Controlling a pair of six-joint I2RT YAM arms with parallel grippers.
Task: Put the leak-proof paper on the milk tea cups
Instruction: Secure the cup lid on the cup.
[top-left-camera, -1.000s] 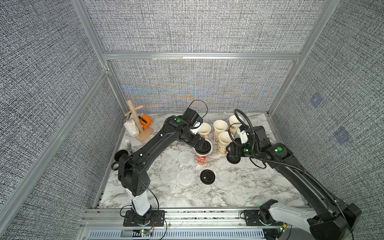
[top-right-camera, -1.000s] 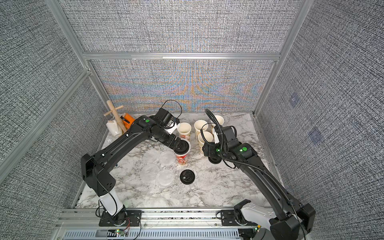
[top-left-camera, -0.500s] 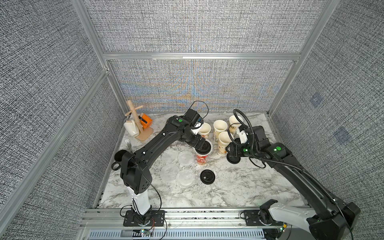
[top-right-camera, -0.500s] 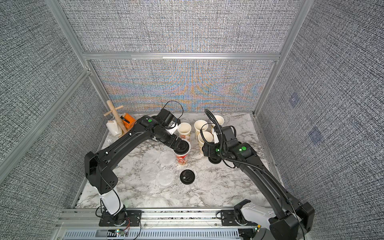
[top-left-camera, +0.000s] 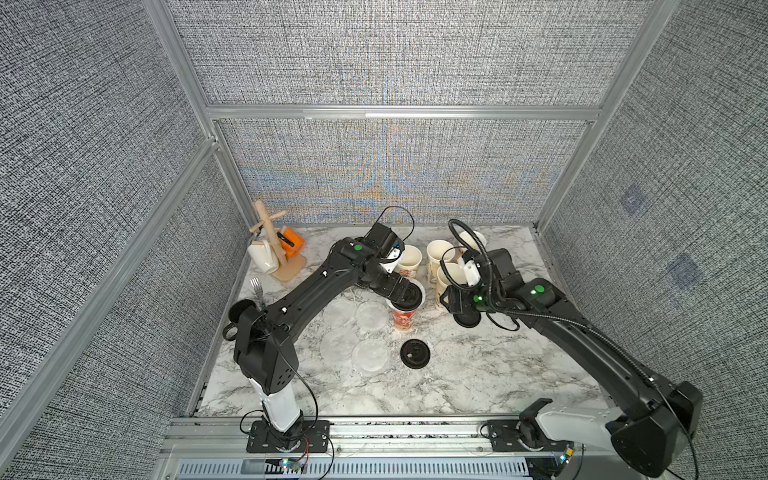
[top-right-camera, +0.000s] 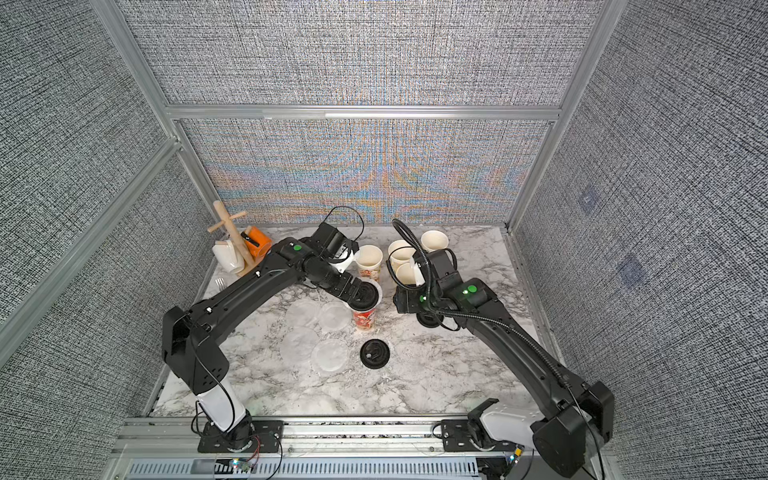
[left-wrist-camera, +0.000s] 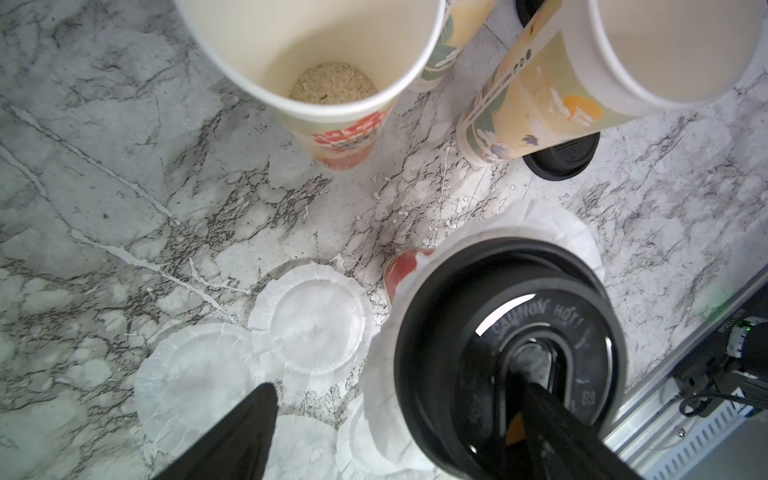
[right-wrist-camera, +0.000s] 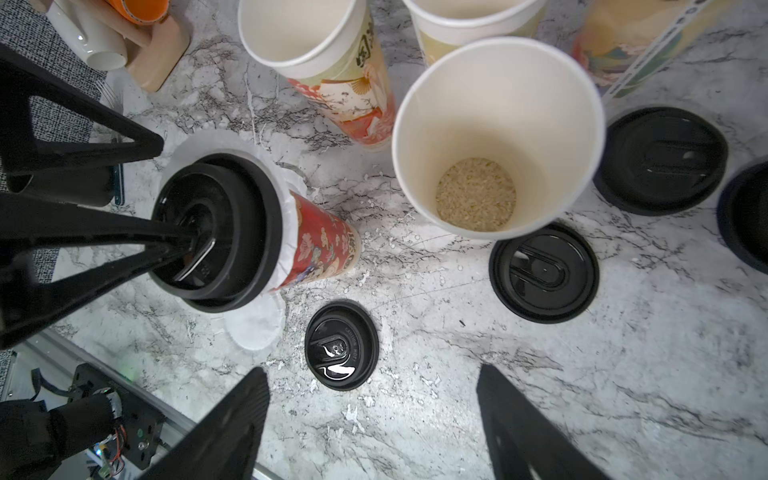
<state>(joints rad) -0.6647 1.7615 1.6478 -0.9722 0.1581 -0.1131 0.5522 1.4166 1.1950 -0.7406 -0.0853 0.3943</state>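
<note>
Note: one leak-proof paper (right-wrist-camera: 255, 328) covers the mouth of the red cup (right-wrist-camera: 320, 245), under a black lid (right-wrist-camera: 245, 216). The left gripper (left-wrist-camera: 392, 384) has its jaws spread, one finger resting in the lid's centre. Four more discs (top-left-camera: 370, 355) lie flat on the surface (right-wrist-camera: 457, 353) beside that cup. The right gripper (right-wrist-camera: 371, 374) hangs nearby, jaws spread and empty.

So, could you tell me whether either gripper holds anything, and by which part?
Nothing is held. The left gripper is open, one finger touching the black lid atop the red cup; the right gripper is open.
</note>
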